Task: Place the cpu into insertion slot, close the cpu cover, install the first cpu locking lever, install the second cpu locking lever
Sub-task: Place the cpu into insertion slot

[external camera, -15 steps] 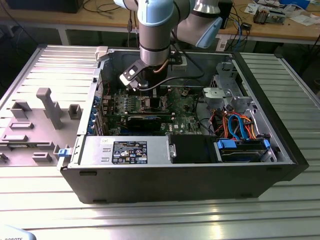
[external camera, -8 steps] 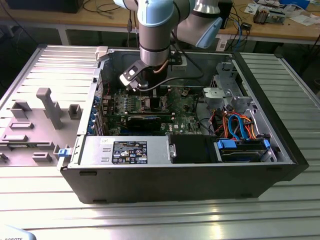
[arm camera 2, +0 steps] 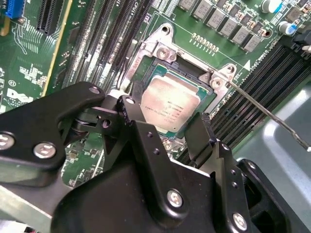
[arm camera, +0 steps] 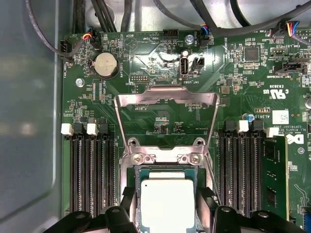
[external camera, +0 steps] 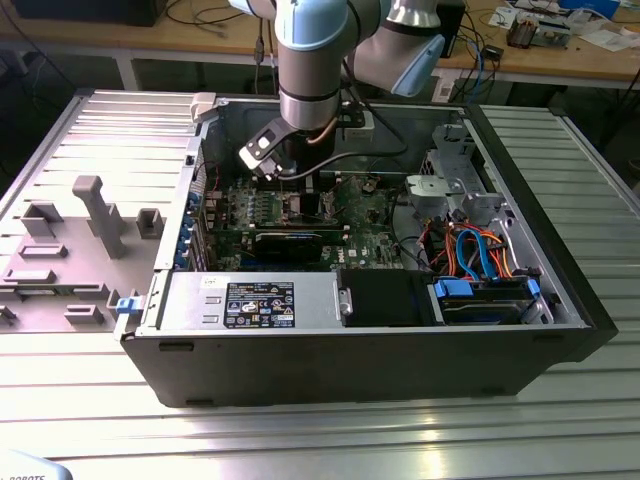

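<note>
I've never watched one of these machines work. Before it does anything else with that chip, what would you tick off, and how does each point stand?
1. The cpu lies inside the insertion slot: ok.
2. The cpu is seated flat and square: cannot tell.
3. The cpu cover is folded back, off the chip: ok.
4. The locking lever is swung out, away from the cover: ok.
5. The tool is free of the cpu: cannot tell; it straddles the chip.
</note>
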Controlling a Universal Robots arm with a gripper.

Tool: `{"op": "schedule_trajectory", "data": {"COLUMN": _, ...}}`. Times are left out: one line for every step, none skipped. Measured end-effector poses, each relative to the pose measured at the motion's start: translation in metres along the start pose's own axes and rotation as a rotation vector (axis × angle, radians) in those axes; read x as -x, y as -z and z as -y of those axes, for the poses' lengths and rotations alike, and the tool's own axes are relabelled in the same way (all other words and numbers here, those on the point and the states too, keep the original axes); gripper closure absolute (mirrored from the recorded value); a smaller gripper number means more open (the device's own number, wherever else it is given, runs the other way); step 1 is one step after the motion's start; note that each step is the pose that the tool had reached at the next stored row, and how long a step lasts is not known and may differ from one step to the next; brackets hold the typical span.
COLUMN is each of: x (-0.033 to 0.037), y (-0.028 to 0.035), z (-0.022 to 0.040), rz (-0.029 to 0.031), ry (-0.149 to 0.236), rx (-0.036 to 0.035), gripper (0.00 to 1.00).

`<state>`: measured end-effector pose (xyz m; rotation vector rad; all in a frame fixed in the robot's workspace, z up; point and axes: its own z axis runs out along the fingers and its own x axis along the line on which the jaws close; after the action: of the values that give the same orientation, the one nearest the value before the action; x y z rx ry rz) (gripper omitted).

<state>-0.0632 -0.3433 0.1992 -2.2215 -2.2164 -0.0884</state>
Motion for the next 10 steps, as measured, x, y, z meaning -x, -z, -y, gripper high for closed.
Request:
{"op": "schedule_trajectory", "data": {"x": 0.0, "y": -0.0002, "z": 0.0, "rz": 0.0003, "ry": -0.001, "rx": 0.0, "gripper": 0.39}}
{"op": "schedule_trajectory", "data": {"x": -0.0001, "y": -0.0002, "z": -0.0001, "rz": 0.0013, "ry": -0.001, "rx": 0.0001, "gripper": 0.39}}
{"op": "schedule_trajectory", "data": {"x": -0.0001, "y": -0.0003, "z": -0.0002, "rz": 0.0023, "ry": -0.001, "rx": 0.0002, "gripper": 0.39}}
{"op": "schedule_trajectory", "data": {"x": 0.0, "y": -0.0003, "z": -0.0002, "rz": 0.0038, "ry": -0.001, "rx": 0.0002, "gripper": 0.39}}
{"op": "schedule_trajectory", "data": {"x": 0.0, "y": -0.0002, "z": -0.0003, "rz": 0.0046, "ry": -0.001, "rx": 0.0001, "gripper": 0.39}}
{"op": "schedule_trajectory", "data": {"x": 0.0, "y": -0.0003, "z": -0.0004, "rz": 0.0058, "ry": -0.001, "rx": 0.0002, "gripper": 0.39}}
{"op": "schedule_trajectory", "data": {"x": -0.0001, "y": -0.0003, "z": -0.0005, "rz": 0.0077, "ry": -0.001, "rx": 0.0002, "gripper": 0.39}}
{"op": "schedule_trajectory", "data": {"x": 0.0, "y": -0.0002, "z": -0.0004, "rz": 0.013, "ry": -0.001, "rx": 0.0, "gripper": 0.39}}
{"op": "schedule_trajectory", "data": {"x": 0.0, "y": 0.0003, "z": -0.0004, "rz": 0.0139, "ry": -0.001, "rx": -0.0001, "gripper": 0.39}}
{"op": "schedule_trajectory", "data": {"x": -0.0001, "y": 0.0007, "z": -0.0005, "rz": 0.0142, "ry": -0.001, "rx": 0.0, "gripper": 0.39}}
